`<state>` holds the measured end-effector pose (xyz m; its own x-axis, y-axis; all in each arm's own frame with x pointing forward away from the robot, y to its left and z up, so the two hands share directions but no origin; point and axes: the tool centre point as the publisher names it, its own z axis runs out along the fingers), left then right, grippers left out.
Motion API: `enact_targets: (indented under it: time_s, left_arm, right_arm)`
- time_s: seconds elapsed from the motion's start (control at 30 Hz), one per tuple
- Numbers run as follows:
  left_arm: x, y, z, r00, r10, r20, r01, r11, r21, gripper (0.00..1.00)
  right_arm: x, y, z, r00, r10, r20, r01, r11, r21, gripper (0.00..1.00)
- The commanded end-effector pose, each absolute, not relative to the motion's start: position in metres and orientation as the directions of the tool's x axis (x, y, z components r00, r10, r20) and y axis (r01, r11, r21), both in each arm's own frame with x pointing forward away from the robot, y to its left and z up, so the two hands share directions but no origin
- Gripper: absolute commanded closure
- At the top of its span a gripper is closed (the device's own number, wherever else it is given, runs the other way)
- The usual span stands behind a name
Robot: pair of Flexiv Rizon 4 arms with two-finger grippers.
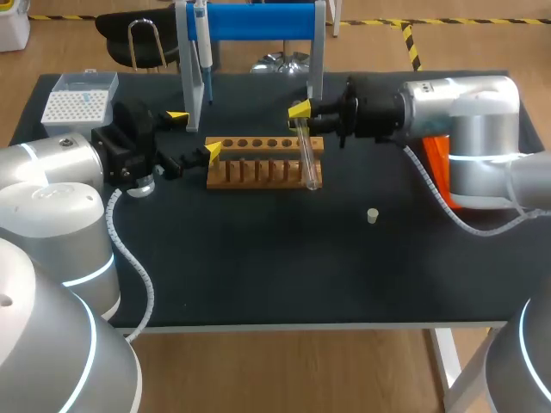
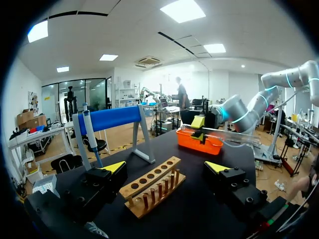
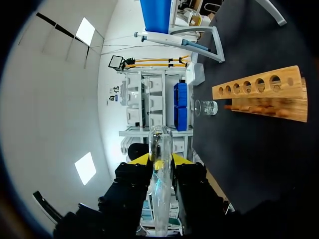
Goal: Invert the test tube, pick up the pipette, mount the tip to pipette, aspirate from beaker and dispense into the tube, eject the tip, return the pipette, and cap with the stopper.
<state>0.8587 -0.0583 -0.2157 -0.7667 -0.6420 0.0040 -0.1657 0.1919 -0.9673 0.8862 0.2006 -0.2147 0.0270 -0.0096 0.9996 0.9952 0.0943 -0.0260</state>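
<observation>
A clear test tube point(image 1: 307, 155) is clamped in my right gripper point(image 1: 300, 115), which is shut on it near one end. The tube slants across the right end of the wooden rack point(image 1: 258, 162). In the right wrist view the tube point(image 3: 160, 149) stands between the fingers of that gripper point(image 3: 160, 162), with the rack point(image 3: 264, 92) and a small glass beaker point(image 3: 205, 107) beyond. My left gripper point(image 1: 194, 133) is wide open at the rack's left end, holding nothing. The left wrist view shows this gripper point(image 2: 166, 169), the rack point(image 2: 152, 191) ahead and the tube point(image 2: 224, 134). The pipette point(image 1: 203, 52) hangs on the blue stand point(image 1: 258, 21).
A white tip box point(image 1: 79, 99) sits at the back left corner. A small pale stopper point(image 1: 372, 215) lies on the black mat right of centre. An orange tray point(image 1: 437, 159) is partly hidden under my right arm. The beaker is mostly hidden below my left wrist.
</observation>
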Motion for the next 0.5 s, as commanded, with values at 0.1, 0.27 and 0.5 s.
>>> enact_targets:
  time_s: [0.1,0.27,0.5]
  left_arm:
    - [0.858,-0.057,-0.218,-0.768,-0.641,0.004,-0.159,0.185,-0.97,0.0]
    - [0.847,-0.065,-0.201,-0.766,-0.48,-0.428,0.37,0.216,-0.904,0.0]
    - [0.836,-0.069,-0.19,-0.654,-0.435,-0.619,0.6,0.202,-0.774,0.0]
  right_arm:
    - [0.886,0.2,-0.214,0.027,-0.007,1.0,0.995,0.092,-0.026,1.0]
    - [0.886,0.2,-0.214,0.027,-0.007,1.0,0.995,0.092,-0.026,1.0]
    - [0.886,0.2,-0.214,0.027,-0.007,1.0,0.995,0.092,-0.026,1.0]
